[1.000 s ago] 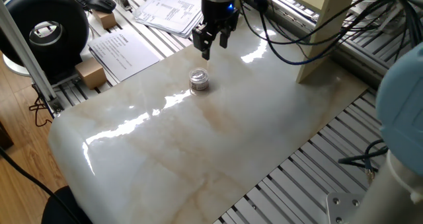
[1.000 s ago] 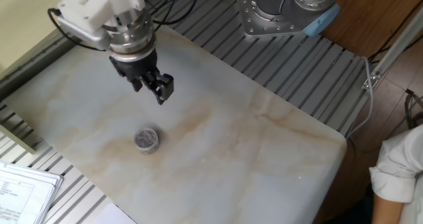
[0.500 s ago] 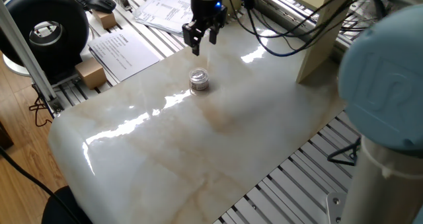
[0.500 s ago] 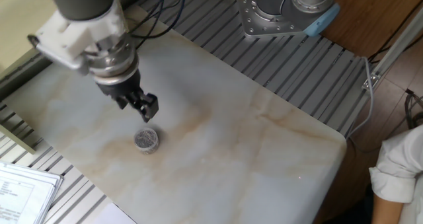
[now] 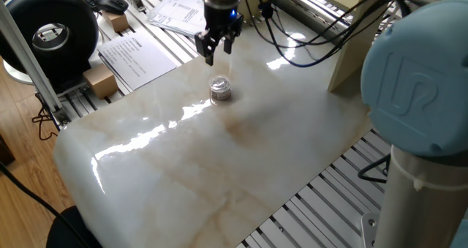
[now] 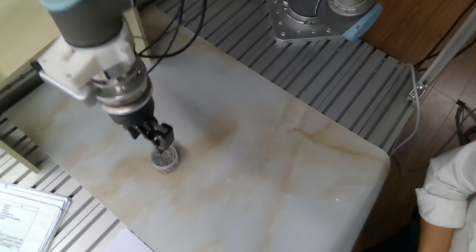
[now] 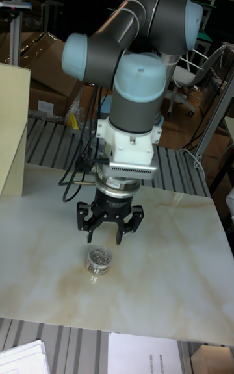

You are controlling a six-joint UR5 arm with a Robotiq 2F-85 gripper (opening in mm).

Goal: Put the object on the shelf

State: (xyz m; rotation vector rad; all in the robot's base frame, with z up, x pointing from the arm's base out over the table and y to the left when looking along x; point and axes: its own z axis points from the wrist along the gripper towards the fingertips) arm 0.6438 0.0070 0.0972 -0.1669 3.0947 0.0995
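Note:
The object, a tiny clear jar (image 5: 220, 89) with silvery contents, stands upright on the marble tabletop (image 5: 219, 167). It also shows in the other fixed view as the jar (image 6: 165, 160) and in the tall view as the jar (image 7: 99, 260). My gripper (image 7: 106, 235) hangs open just above and slightly behind it, fingers spread, nothing between them. It appears as the gripper (image 5: 213, 50) and the gripper (image 6: 157, 134) in the two fixed views. The cream shelf (image 5: 360, 28) stands at the table's far side, seen as a board (image 7: 13, 127) at the left of the tall view.
Printed papers (image 5: 135, 58), a small cardboard box (image 5: 101, 81) and a black round device (image 5: 51, 32) lie beyond the table's left end. Grey slotted aluminium frame (image 6: 327, 66) surrounds the marble top. The arm's base (image 6: 320, 14) is bolted at the far side. A person's sleeve (image 6: 450, 192) is at the right edge.
The open gripper has travelled across the table toward the jar and now hangs almost over it. The jar has not moved.

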